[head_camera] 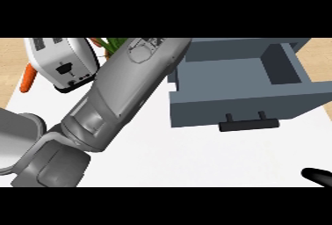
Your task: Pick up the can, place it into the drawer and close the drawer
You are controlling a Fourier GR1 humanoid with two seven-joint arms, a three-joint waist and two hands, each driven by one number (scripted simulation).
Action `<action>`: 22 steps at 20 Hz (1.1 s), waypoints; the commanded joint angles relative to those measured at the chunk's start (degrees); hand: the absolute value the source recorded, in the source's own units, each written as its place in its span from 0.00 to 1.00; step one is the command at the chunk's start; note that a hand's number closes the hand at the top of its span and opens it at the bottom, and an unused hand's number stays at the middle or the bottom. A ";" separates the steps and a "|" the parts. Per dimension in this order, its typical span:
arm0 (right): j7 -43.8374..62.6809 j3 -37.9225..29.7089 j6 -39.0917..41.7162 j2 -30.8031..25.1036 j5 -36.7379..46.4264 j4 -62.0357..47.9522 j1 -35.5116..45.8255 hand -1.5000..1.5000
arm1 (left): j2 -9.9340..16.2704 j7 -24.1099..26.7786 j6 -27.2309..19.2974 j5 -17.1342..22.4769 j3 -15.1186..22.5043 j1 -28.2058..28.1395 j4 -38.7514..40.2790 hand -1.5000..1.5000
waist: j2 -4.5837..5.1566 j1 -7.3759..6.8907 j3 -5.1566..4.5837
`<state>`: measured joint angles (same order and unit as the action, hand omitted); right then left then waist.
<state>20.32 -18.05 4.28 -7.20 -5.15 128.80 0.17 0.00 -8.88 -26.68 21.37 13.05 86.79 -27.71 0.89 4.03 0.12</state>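
My left forearm [123,92] crosses the frame's left half over the white tabletop [194,154]. The grey drawer [240,83] stands open at upper right. Only a tip of my right robot hand [319,176] shows, so I cannot tell its state. I cannot see the can.

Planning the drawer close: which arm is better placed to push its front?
Probably the right. The right hand shows low, on the near side of the open drawer. The left forearm stretches up past the drawer's left side, its hand out of view.
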 commanded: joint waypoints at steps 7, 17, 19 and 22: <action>2.82 0.31 -0.19 -2.07 -0.52 0.30 3.63 0.00 | 0.00 2.87 -6.91 3.80 3.96 4.43 8.24 0.00 | 0.46 1.70 0.06; -2.60 4.64 1.77 -3.35 6.99 -1.83 4.04 0.00 | 0.00 4.00 -12.74 7.98 5.38 6.90 9.21 0.00 | 0.74 2.60 0.12; -2.43 4.81 2.15 -5.57 8.29 -2.63 7.29 0.00 | 0.00 5.67 -10.76 8.71 4.68 6.21 10.08 0.00 | 0.98 1.89 0.06; -4.74 7.49 2.68 -6.87 13.39 -3.38 8.44 0.00 | 0.00 6.48 -11.07 10.43 3.77 7.00 9.82 0.00 | 1.13 1.51 0.03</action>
<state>17.45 -13.13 6.38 -12.24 3.29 126.55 6.26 0.00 -3.19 -37.26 30.07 17.82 92.41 -18.35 1.74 5.95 0.19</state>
